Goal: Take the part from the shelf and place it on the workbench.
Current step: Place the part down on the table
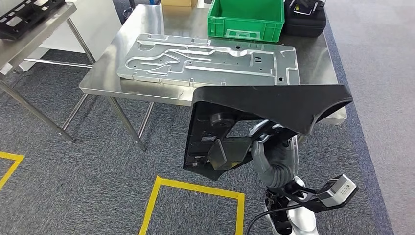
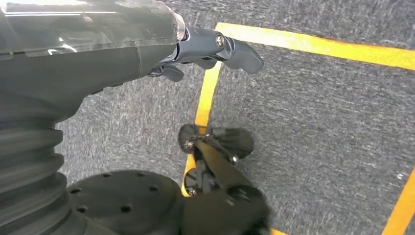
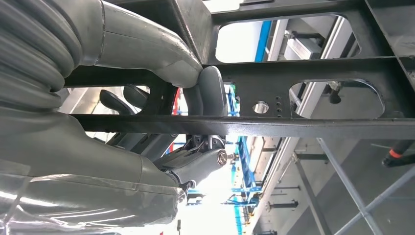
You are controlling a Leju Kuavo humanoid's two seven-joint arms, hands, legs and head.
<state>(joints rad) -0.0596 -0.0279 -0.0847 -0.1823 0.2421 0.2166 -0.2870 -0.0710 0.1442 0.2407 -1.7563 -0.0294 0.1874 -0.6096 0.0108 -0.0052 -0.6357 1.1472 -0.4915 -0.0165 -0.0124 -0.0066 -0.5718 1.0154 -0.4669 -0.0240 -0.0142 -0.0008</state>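
Because the black plastic part [image 1: 254,115] is carried out in the air on the near side of the steel workbench [image 1: 105,73], and not yet over it, the main risk is a drop or a knock on the way in. The right hand [image 1: 274,156] grasps it from below; in the right wrist view the thumb [image 3: 208,93] and fingers [image 3: 195,164] wrap a thin bar of the part's open frame [image 3: 303,68]. That grip sits low on a broad, tilted piece, so the part may swing or twist in the hand if the arm moves fast.

The part's upper lip hangs just at the workbench's near edge, overlapping it in the head view. Coming in too low, it could catch that edge and be levered out of the fingers.

On the workbench lies a large machined metal plate [image 1: 210,61], taking up much of the top, with a green crate [image 1: 247,19] behind it and a black case [image 1: 306,22] beside the crate. Bare surface is scarce, so the part may land on the plate, rock, and slide off.

The left hand [image 2: 210,49] hangs well below the workbench, over grey carpet with yellow tape [image 2: 203,100]; its fingers are loosely curled and hold nothing, so it gives the part no support.
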